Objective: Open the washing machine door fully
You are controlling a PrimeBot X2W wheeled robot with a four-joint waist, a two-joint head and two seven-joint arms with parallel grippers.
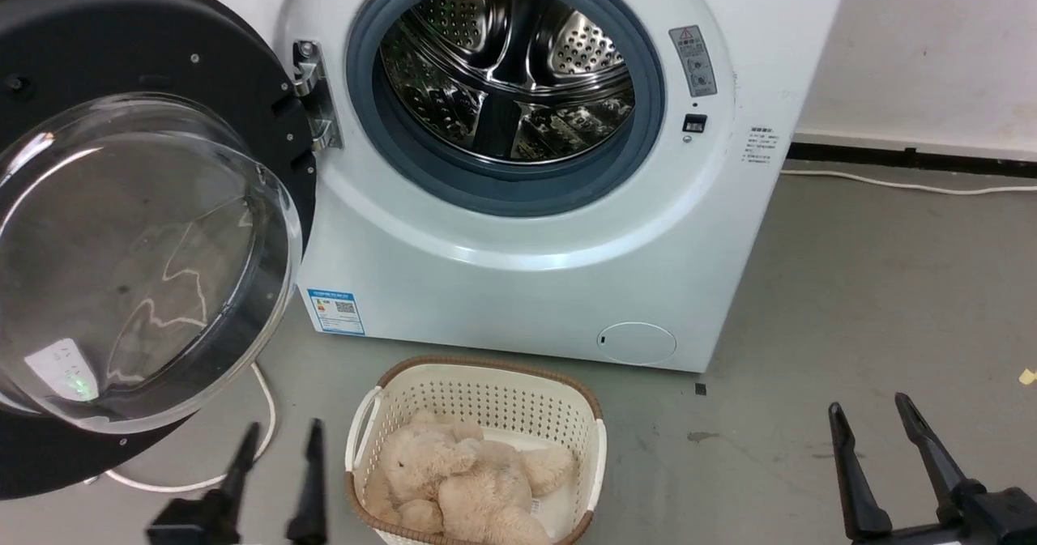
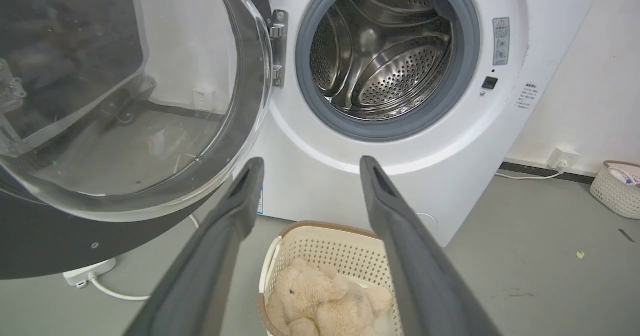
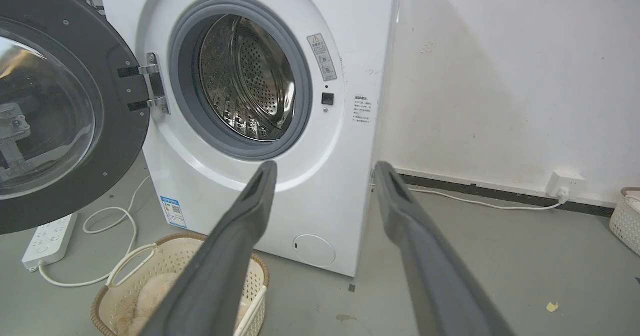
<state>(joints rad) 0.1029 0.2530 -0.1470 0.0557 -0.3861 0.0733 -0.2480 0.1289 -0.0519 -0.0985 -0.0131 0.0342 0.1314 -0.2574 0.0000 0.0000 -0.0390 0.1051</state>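
Large white boxy front-loading washing machine (image 1: 518, 270), standing on the grey floor ahead of both grippers and beyond their fingertips, its front turned toward them. Very large round washing machine door with a wide glossy black ring and a bulging clear glass bowl window (image 1: 146, 229), ahead of and to the left of the left gripper (image 1: 283, 425). It is swung wide from the machine's front, with its inner face and the bulge of the glass turned back toward the grippers. Being circular, it has no long axis. Its hinged edge lies on the side toward the machine and its free edge points away to the left. Grey rubber-ringed steel drum mouth (image 1: 506, 75), uncovered, ahead of the space between the two grippers. Cream perforated plastic laundry basket with a brown rim (image 1: 486, 383), just right of the left gripper and well left of the right gripper (image 1: 868, 402), holding a beige plush toy (image 1: 462, 480). Both grippers have their two dark fingers spread apart, with nothing between them and touching nothing. Upright metal hinge (image 1: 312, 95), joining door to machine. Blue label sticker (image 1: 334, 312), just ahead of the left gripper. Small oval flap (image 1: 636, 343), low on the front.
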